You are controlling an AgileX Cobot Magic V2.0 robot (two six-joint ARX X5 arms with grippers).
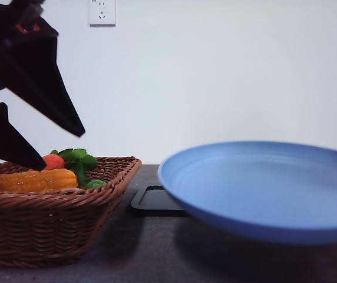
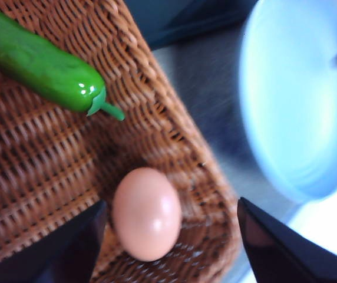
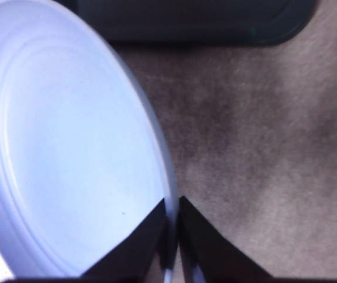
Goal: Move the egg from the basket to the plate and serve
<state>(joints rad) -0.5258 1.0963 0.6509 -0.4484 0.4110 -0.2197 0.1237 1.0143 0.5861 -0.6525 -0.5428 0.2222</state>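
The egg (image 2: pixel 146 213), smooth and pinkish-brown, lies in a corner of the woven brown basket (image 2: pixel 157 112) between the open fingers of my left gripper (image 2: pixel 168 250), with a gap on each side. From the front, the left gripper (image 1: pixel 59 147) hovers open just above the basket (image 1: pixel 56 218) at the left. My right gripper (image 3: pixel 169 242) is shut on the rim of the light blue plate (image 3: pixel 68 147). The plate (image 1: pixel 263 188) hangs tilted just above the dark table on the right, with nothing on it.
A green pepper (image 2: pixel 39 62) and an orange vegetable (image 1: pixel 30 180) lie in the basket with a round red item and green leaves (image 1: pixel 53 161). A flat black tray (image 1: pixel 154 199) sits on the table between basket and plate. The grey tabletop (image 3: pixel 263 147) lies beneath.
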